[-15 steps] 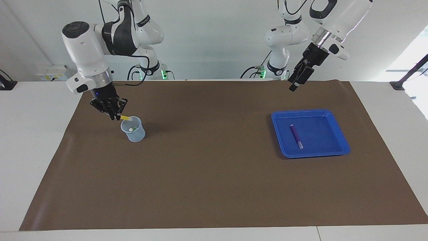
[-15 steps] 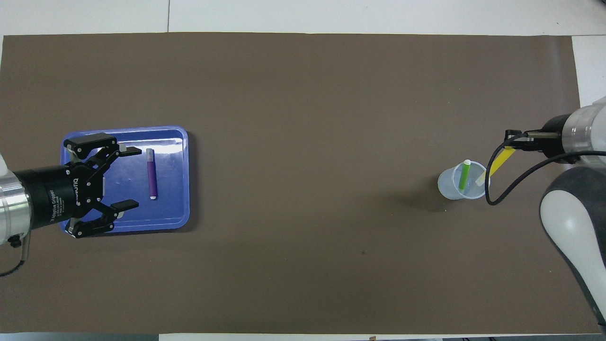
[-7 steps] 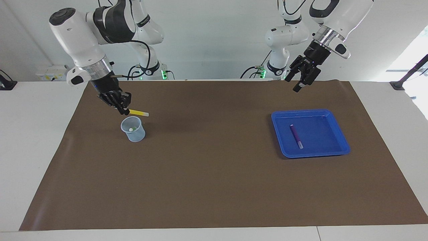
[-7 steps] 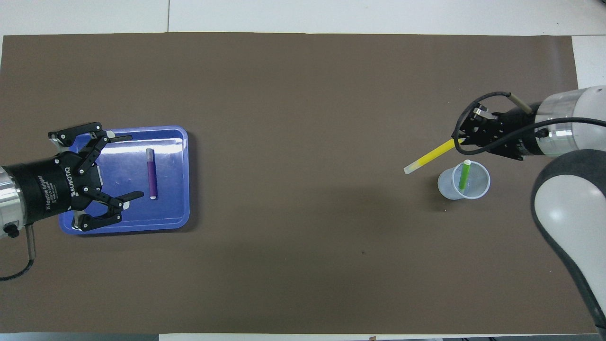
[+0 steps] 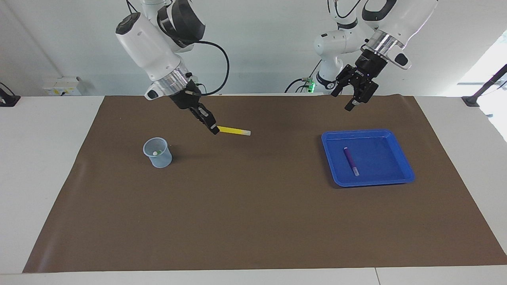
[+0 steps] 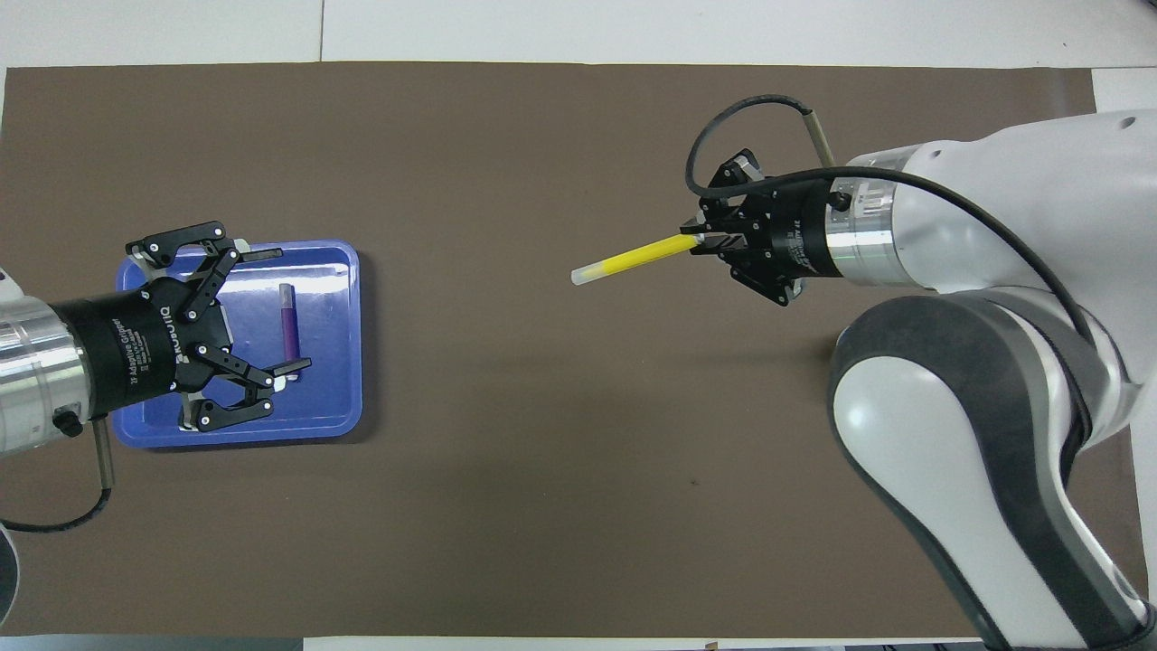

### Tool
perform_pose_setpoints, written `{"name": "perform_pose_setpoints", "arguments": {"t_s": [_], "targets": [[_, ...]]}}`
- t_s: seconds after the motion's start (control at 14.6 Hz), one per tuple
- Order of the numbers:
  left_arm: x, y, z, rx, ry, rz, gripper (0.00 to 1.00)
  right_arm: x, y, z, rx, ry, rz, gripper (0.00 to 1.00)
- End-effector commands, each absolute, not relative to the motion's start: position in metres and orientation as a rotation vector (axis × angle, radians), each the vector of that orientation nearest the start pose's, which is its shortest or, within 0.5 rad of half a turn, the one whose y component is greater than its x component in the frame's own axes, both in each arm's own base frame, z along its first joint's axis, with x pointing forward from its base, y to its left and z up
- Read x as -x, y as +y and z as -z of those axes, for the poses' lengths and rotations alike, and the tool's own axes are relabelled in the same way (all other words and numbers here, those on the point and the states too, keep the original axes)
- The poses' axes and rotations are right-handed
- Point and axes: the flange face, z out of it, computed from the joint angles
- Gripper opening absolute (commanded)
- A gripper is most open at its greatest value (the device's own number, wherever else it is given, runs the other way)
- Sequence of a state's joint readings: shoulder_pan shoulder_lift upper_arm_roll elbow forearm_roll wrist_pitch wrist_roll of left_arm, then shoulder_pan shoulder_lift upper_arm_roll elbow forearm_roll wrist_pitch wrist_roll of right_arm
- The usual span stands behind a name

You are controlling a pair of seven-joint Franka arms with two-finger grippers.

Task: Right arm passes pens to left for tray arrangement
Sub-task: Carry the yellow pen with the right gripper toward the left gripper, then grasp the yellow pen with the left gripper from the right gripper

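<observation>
I've swung the right claw [image 5: 214, 130] off the cup [image 5: 157, 152] toward mid-table, clamped on the yellow pen [image 5: 233, 130]; pen lies level, free end pointing at the left claw [image 5: 351, 103], spread above the tray [image 5: 404, 170].

Yellow pen [image 5: 233, 130] held level in air over mat by the right gripper [image 5: 214, 130]. Purple pen [image 5: 351, 161] lies flat mid blue tray [image 5: 404, 164]. Green pen [image 5: 157, 152] stood in cup [image 5: 157, 152].

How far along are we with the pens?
Done: the purple pen lies in the blue tray. In hand: right claw is shut on the yellow pen, over mid-mat; left claw open above the tray. Left: green pen, in the cup.
</observation>
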State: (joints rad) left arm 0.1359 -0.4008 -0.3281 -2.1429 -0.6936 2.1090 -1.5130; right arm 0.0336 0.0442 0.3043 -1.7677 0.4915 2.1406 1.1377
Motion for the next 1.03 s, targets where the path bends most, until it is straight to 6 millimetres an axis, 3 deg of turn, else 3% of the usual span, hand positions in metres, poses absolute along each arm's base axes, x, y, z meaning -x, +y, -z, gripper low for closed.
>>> {"name": "perform_pose_setpoints", "arguments": {"t_s": [0.0, 0.27, 0.41, 0.82, 0.96], "targets": [[-0.459, -0.178, -0.606, -1.795, 1.885, 0.147, 1.00, -0.569, 0.263, -0.576, 2.126, 1.322, -0.175, 0.00], [-0.458, -0.214, -0.627, -1.797, 1.963, 0.075, 1.00, -0.555, 0.320, -0.577, 2.011, 1.394, -0.250, 0.00], [-0.459, -0.226, -0.630, -1.788, 2.010, 0.030, 1.00, -0.550, 0.333, -0.577, 1.998, 1.400, -0.272, 0.00], [-0.463, -0.268, -0.608, -1.824, 2.099, -0.009, 1.00, -0.526, 0.368, -0.581, 2.034, 1.346, -0.308, 0.00], [-0.467, -0.272, -0.604, -1.810, 2.118, -0.032, 1.00, -0.522, 0.373, -0.581, 2.048, 1.331, -0.305, 0.00]]}}
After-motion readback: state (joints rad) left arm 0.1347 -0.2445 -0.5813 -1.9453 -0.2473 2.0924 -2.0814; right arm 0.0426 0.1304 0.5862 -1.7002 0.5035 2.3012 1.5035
